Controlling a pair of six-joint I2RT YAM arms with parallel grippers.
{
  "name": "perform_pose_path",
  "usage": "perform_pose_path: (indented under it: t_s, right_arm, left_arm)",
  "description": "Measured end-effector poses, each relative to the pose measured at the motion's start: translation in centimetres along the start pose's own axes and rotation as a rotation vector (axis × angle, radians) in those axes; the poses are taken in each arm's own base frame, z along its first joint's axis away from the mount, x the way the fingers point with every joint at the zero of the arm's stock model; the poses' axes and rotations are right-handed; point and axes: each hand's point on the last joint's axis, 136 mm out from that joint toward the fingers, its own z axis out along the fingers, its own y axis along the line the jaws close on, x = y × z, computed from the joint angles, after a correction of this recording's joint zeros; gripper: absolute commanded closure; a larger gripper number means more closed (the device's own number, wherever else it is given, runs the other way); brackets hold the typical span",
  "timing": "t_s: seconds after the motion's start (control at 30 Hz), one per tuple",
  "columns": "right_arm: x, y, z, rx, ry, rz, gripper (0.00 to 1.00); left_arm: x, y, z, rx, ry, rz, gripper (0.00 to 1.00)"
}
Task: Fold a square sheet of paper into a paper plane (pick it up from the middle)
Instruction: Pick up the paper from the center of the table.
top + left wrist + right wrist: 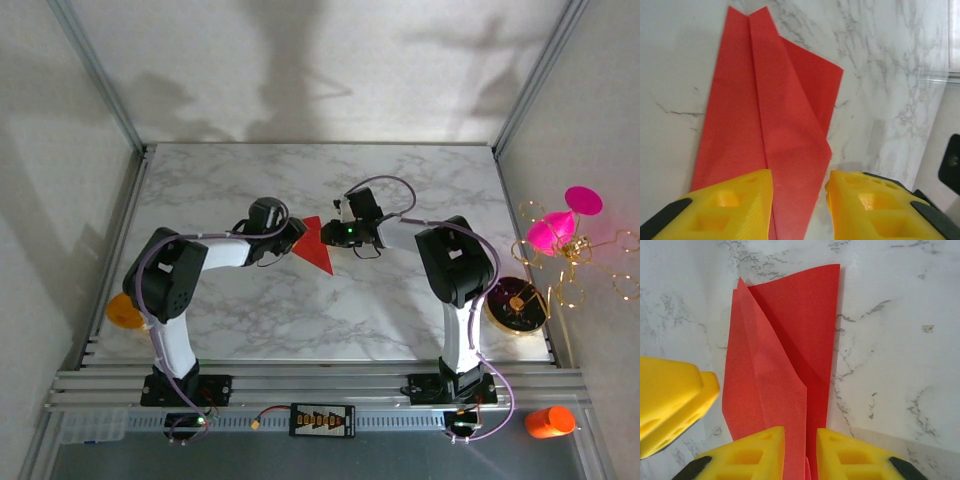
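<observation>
Bright red sheet of paper (765, 125), a darker red in its folds, runs ahead from between my yellow left fingers (725, 205), black at their heels. My right fingers (755, 455) are the same yellow and black. Under both pairs, the table (890, 75) is white marble, thinly veined in grey.

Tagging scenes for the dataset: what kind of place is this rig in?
Likely a lab robot test cell: white marble-patterned tabletop, plain white wall panels held in aluminium frame posts, and a slotted aluminium mounting rail along the near edge.
</observation>
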Motion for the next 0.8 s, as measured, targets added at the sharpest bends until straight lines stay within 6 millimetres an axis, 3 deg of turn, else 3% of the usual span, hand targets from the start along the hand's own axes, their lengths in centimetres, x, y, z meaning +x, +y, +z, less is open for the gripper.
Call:
perform_pose_path:
  t_s: [0.4, 0.8]
  right_arm:
    - [0.6, 0.2, 0.5, -0.028, 0.038, 0.01, 0.84]
    - [1.0, 0.7, 0.6, -0.061, 0.059, 0.008, 0.87]
  left_arm:
    - [0.5, 1.3, 1.3, -0.038, 0.02, -0.017, 0.69]
    - [0.5, 1.3, 1.4, -0.048, 0.024, -0.019, 0.71]
